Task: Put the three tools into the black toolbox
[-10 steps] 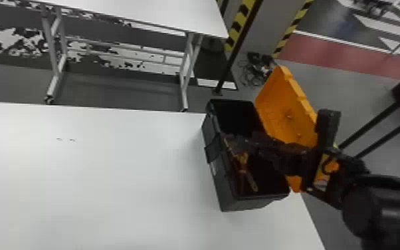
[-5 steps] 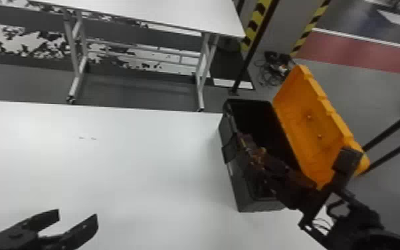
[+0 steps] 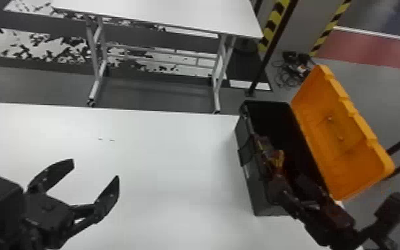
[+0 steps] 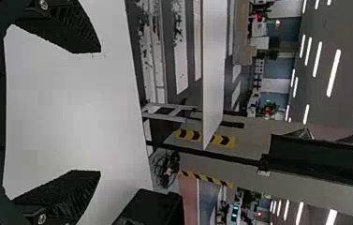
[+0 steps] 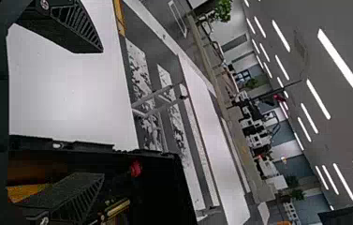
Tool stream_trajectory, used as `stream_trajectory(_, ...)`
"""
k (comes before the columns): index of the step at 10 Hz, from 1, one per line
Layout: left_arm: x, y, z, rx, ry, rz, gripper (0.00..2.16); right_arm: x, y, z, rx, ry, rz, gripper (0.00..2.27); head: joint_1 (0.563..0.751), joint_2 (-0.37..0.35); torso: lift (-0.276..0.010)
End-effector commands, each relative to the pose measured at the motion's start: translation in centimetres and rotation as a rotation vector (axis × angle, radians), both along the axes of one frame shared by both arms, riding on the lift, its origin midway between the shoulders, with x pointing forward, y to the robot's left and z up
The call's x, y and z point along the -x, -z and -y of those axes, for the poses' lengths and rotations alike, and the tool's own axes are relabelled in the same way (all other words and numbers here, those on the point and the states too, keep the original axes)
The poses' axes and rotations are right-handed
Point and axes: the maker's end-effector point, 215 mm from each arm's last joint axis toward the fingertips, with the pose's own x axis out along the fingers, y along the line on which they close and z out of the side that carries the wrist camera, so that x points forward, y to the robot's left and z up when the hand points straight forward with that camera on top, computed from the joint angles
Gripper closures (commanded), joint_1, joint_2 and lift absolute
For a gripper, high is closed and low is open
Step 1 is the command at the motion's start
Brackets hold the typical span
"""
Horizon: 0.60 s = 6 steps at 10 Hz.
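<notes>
- So the left gripper has come farther in over the flat white rectangular table since the earlier frame, when it sat lower by the bottom left corner.
- Its two fingers are spread apart, nothing between them.
- Right gripper is at the deep black rectangular plastic toolbox. Fingers apart there too, nothing clamped.
- Toolbox is well off to the right of the left fingers, orange moulded plastic lid standing open on its far side from them.
- Inside, I can see a yellow-and-red forked tool handle just beyond the right fingers. The right wrist view has a small round red piece and a thin yellow strip near one fingertip.
- Count: one toolbox, one lid, two grippers. Too dark in there to tell how many tools.
</notes>
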Motion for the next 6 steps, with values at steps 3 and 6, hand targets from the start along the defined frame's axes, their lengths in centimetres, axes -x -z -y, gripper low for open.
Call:
stream_trajectory(3, 1.8, -1.2, 0.8, 0.034, 0.014, 0.087, 0.08, 3.3, 1.3, 4.1, 0.102, 0.083, 0.119, 0.05, 0.695, -0.326, -0.051)
stream_trajectory(6, 3.8, -2.2, 0.6, 0.052, -0.035, 0.142, 0.08, 5.9, 0.9, 5.2, 0.180, 0.122, 0.244, 0.04, 0.695, -0.350, -0.051)
